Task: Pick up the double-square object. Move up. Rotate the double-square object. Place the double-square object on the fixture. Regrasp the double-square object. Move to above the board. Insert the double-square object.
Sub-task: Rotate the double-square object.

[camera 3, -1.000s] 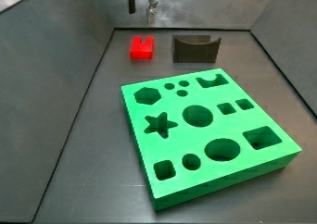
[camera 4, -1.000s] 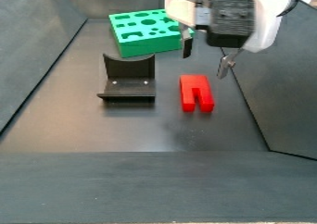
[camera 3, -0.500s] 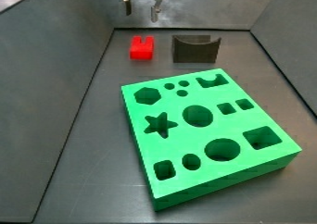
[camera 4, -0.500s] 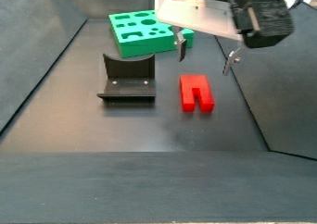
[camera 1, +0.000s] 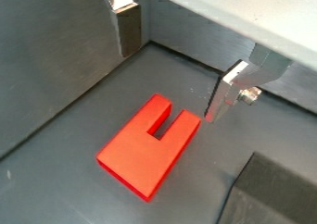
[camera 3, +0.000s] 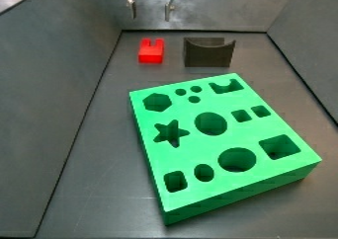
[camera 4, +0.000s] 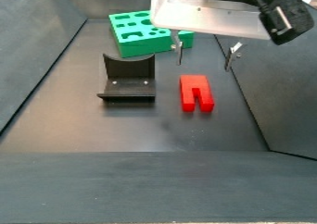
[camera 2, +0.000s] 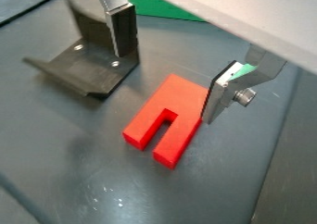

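Red double-square object [camera 4: 196, 92] is lying flat on the dark floor, notch clearly showing in both wrist views [camera 1: 151, 143] [camera 2: 165, 122]. Nothing is gripping it. The gripper [camera 4: 205, 51] is hovering above it with its jaws spread wide and empty; in both wrist views one silver finger [camera 1: 128, 28] [camera 2: 119, 26] is hanging off to one side of the block and the other finger [camera 1: 224, 91] [camera 2: 223, 93] off to the opposite side, neither touching it. The fixture [camera 4: 126, 79] is sitting just beside the red piece, apart from it. The green board [camera 3: 222, 142] is resting further off on the same floor, all its cut-outs sitting open in a side view.
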